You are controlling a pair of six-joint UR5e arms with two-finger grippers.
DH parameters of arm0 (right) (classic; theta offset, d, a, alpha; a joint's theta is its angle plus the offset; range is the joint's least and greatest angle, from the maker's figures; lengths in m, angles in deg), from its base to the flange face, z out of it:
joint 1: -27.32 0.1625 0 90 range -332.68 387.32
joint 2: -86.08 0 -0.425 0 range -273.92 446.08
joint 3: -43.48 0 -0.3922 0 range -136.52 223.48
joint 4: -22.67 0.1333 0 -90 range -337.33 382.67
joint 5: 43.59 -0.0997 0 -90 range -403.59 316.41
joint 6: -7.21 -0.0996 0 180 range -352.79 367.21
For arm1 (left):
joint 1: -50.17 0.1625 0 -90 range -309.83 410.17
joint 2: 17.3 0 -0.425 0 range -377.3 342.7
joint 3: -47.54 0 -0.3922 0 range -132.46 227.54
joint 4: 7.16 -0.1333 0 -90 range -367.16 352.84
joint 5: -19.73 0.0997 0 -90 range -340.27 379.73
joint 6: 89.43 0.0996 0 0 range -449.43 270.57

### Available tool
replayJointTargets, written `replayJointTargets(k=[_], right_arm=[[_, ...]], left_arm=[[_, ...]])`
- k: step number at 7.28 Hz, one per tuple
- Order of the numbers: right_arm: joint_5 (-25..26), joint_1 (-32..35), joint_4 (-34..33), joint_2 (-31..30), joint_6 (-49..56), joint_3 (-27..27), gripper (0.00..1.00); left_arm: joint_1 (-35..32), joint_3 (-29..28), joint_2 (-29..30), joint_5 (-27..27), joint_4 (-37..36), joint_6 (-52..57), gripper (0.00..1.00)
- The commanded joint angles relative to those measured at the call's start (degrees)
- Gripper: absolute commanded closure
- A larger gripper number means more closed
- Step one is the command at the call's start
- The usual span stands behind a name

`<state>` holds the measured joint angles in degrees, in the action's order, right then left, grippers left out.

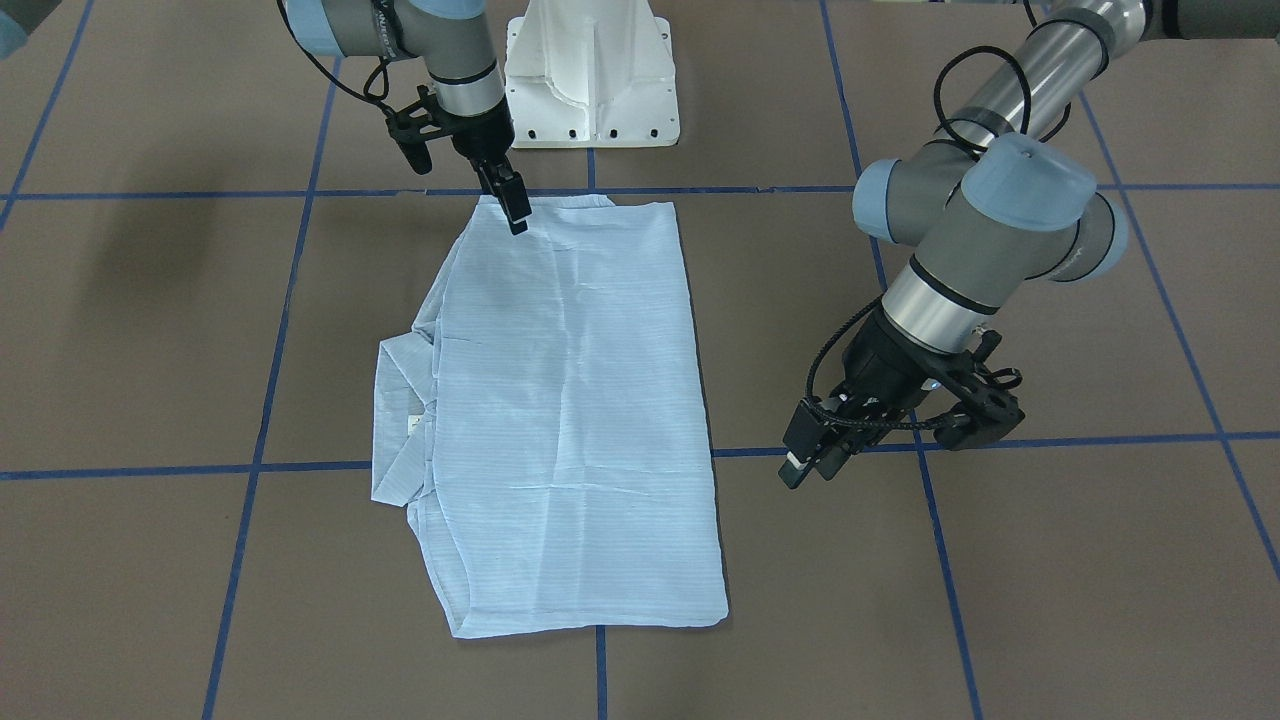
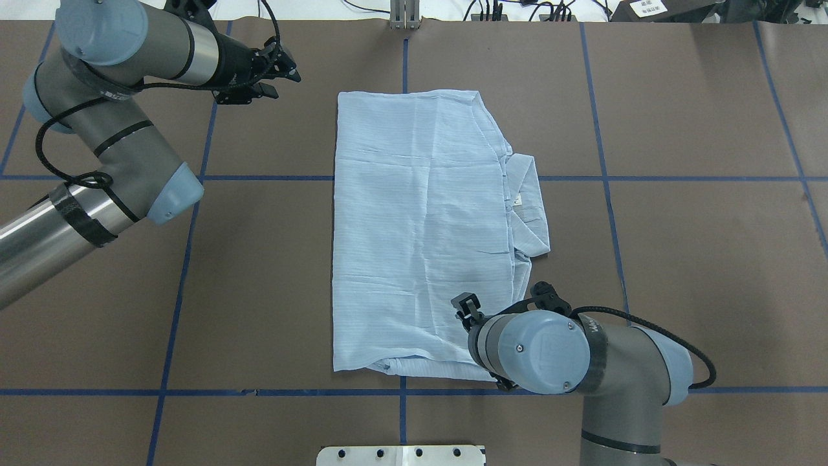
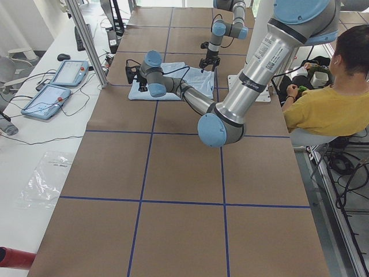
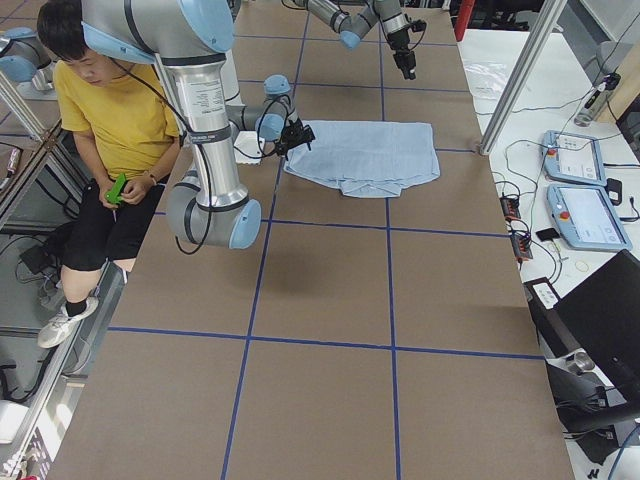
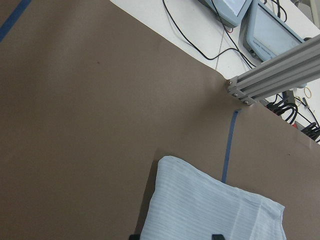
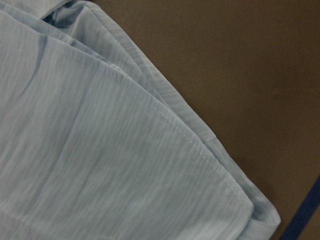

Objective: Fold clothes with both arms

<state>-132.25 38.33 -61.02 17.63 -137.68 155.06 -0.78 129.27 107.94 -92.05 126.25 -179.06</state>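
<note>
Fingertips (image 5: 216, 236) of the left gripper (image 2: 284, 81) stand partway apart with nothing between them. The left arm (image 2: 129, 162) is stretched to the far left, elbow bent, wrist aimed across at the far left corner of the shirt (image 2: 414, 226) but clear of it. Over to the right arm (image 2: 582, 362): its wrist is folded straight down, and the right gripper (image 1: 517, 215) is planted at the shirt's near right corner. From overhead the wrist hides those fingers only partly. The front-facing view does show them, edge-on at the cloth, but I cannot tell whether they pinch it or are parted. The right wrist view adds stacked hems and layered edges at that corner. The shirt lies flat mid-table (image 2: 259, 259), folded into a tall rectangle with its long axis running near to far. Its straight edge is on the left, and the collar (image 2: 527, 207) pokes out to the right. Only the side views show a seated person (image 3: 328, 98) beside the robot.
</note>
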Motion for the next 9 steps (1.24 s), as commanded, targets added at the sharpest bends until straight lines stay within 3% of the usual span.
replayJointTargets(k=[1,9], right_arm=[[0.33,-0.99,0.01,-0.72,-0.40,-0.31,0.00],[0.33,-1.08,-0.08,-0.89,0.48,-1.81,0.12]], left_arm=[[0.06,0.01,0.00,0.06,0.00,-0.01,0.43],[0.15,0.01,0.00,0.06,-0.08,-0.01,0.43]])
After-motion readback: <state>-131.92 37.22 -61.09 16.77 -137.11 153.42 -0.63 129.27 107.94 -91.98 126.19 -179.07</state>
